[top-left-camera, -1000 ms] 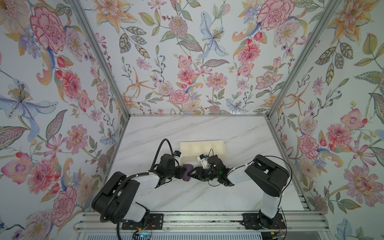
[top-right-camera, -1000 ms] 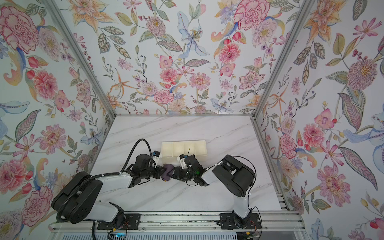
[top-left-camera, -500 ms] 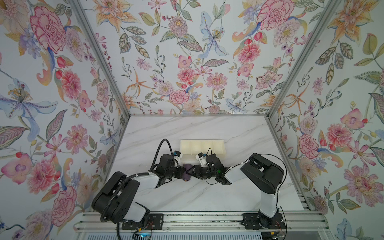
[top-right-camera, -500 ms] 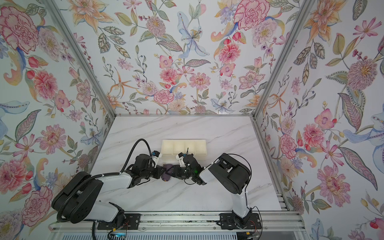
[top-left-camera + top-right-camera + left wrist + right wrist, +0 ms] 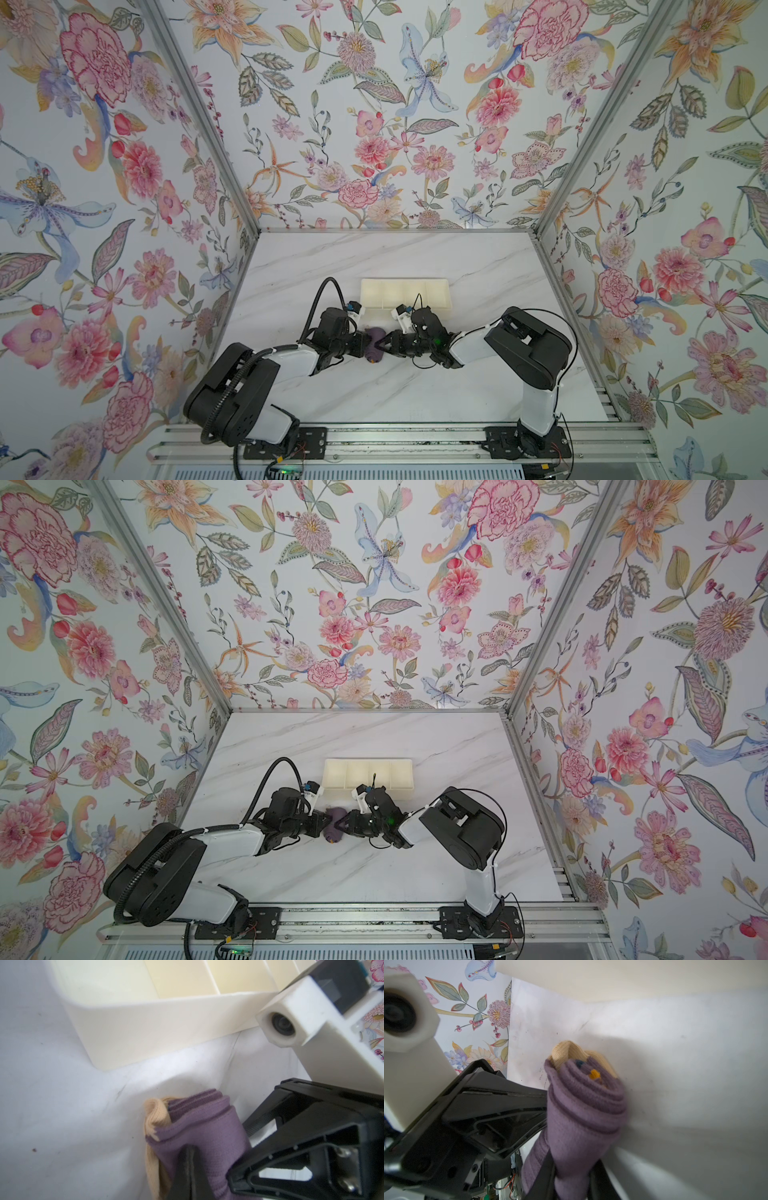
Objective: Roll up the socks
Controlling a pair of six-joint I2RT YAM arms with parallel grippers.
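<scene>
Progress is judged to be far along: the socks (image 5: 375, 348) are seen as a tight purple bundle on the table (image 5: 374, 399), wedged between the two grippers. Tan toe fabric and a speck of orange and navy show at the open end of the coil. The left gripper (image 5: 188, 1169) is shut tight, its tip pressed into a fold at the bundle's side; whether a layer of fabric is nipped there cannot be told. The right gripper (image 5: 571, 1186) is closed about the opposite end, with purple fabric filling the gap between its fingers (image 5: 545, 1178). An outer purple layer is seen drawn over part of the roll, so what is left is judged to be securing that wrap and letting go. A compartmented tray (image 5: 444, 296) is seen just beyond both grippers; whether the bundle is meant for it is not shown.
</scene>
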